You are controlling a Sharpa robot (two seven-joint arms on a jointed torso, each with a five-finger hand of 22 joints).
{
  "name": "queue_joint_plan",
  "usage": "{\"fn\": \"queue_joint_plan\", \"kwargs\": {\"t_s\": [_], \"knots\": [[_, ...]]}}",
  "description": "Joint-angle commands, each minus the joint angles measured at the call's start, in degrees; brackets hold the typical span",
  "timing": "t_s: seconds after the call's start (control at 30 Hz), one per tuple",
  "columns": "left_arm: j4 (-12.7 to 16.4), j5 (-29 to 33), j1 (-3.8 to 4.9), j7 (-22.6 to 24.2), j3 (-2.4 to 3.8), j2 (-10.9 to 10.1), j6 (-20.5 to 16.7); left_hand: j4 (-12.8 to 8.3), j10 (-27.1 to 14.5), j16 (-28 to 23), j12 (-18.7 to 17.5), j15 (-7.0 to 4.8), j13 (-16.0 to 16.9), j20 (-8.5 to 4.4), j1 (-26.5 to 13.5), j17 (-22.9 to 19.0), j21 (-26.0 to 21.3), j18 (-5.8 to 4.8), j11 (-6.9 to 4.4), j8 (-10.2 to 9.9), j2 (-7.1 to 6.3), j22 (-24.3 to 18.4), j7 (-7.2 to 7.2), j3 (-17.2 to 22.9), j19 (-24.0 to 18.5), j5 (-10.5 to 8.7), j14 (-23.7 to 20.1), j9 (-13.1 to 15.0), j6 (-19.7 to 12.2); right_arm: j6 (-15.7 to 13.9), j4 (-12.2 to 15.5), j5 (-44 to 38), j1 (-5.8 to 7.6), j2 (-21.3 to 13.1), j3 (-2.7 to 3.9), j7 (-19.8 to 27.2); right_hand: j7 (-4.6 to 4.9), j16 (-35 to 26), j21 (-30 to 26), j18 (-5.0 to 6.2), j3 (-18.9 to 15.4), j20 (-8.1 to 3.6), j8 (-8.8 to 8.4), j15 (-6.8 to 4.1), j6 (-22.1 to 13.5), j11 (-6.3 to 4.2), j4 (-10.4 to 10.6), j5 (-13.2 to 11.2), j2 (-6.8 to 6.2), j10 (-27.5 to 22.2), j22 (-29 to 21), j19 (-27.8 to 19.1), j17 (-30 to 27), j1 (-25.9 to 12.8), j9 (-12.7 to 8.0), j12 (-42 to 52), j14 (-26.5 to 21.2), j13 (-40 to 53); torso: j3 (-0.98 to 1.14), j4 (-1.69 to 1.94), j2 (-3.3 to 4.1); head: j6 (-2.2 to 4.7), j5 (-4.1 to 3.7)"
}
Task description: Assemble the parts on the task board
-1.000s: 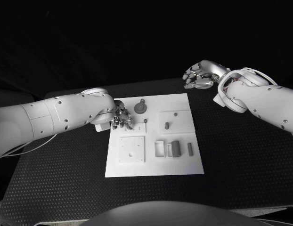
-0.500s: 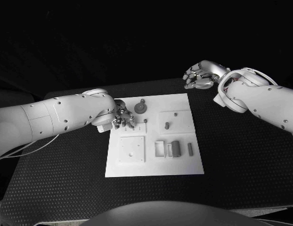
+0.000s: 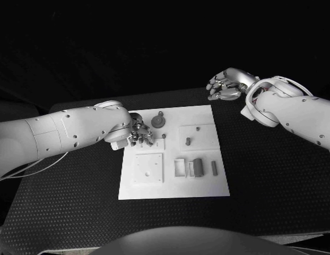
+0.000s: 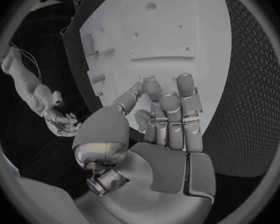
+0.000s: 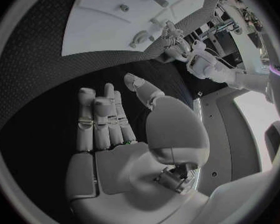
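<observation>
The white task board (image 3: 173,183) lies mid-table. On it are a round grey part with a knob (image 3: 159,121), a small peg (image 3: 164,136), a peg in a raised plate (image 3: 189,141) and grey blocks (image 3: 198,167) beside a square plate (image 3: 148,169). My left hand (image 3: 138,134) hovers at the board's left edge near the small peg; in the left wrist view the left hand (image 4: 165,122) has its thumb and forefinger closed together over the board (image 4: 177,15), most likely holding a small part. My right hand (image 3: 225,87) hangs off the board's far right corner, empty, fingers loosely apart (image 5: 105,119).
Black textured table (image 3: 279,180) surrounds the board on all sides. The right wrist view shows the board (image 5: 102,27) and my left hand (image 5: 173,36) at its edge. The left wrist view shows my right hand (image 4: 62,124) off the board.
My left hand's fingers have shifted slightly at the board's left edge. The right arm has not moved, and the parts lie where they were.
</observation>
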Motion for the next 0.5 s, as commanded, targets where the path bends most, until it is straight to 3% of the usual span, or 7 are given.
{"fn": "queue_joint_plan", "kwargs": {"t_s": [0.03, 0.5], "knots": [[0.0, -0.8, -0.08, 0.4, 0.01, 0.2, 0.2, -0.1, -0.1, 0.3, 0.4, -1.31, -0.1, -0.80, 0.3, -0.1, 0.2, -0.42, -0.12, -0.1, 0.42, 1.3, -2.37, 0.1, 0.4, 0.11, -1.3, 16.2, 6.7, 0.8, 0.0, 0.0, -0.01, 0.0, 0.03, 0.3, 1.20, 0.1, 0.2, 2.58, -0.3, -0.30, 0.26, 0.06, -0.9, 0.38, -0.2, 0.3, 0.41, 0.7, 1.1, 0.0, -0.1, 0.3, 0.1, -0.2, -0.4, 0.0, -0.02, 0.00, 0.01, -0.12, 0.03], [-0.3, -3.0, -0.37, 0.4, 0.01, 0.3, 0.3, -0.2, -0.1, 0.4, 0.4, -1.31, -0.1, -0.83, 0.3, -0.2, 0.2, -0.43, -0.12, -0.2, 0.37, 1.3, -2.37, 0.2, 0.4, 0.11, -1.3, 16.3, 6.7, 0.9, 0.0, 0.0, -0.01, 0.1, 0.03, 0.3, 1.20, 0.1, 0.2, 2.58, -0.3, -0.28, 0.27, 0.07, -0.9, 0.39, -0.2, 0.3, 0.45, 0.7, 1.1, 0.0, -0.1, 0.3, 0.1, -0.2, -0.4, 0.0, -0.03, -0.02, 0.02, -0.26, 0.10]]}}
